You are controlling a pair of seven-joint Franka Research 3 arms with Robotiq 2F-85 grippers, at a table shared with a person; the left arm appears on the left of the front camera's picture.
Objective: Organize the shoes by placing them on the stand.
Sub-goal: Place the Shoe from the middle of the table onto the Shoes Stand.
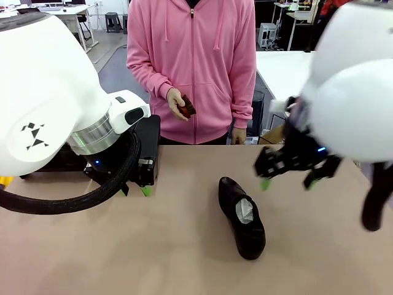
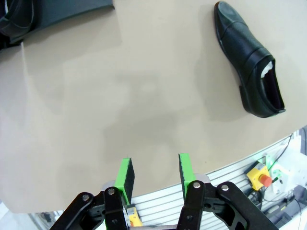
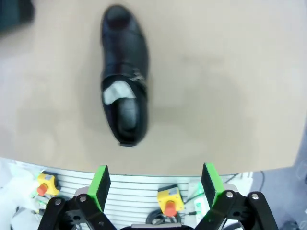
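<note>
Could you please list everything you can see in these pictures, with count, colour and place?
shoe: one lying on the table, glossy black with pale lining, mid-table between the arms.
second shoe: one, black, on the stand at the left wrist view's top-left corner.
stand: one, matte black, at the table's left side.
table: one, beige.
small object: one, reddish-brown, in the person's hand.
person: one, pink hoodie, far side.
left gripper: black, green fingers, open, empty.
right gripper: black, green fingers, open wide, empty.
</note>
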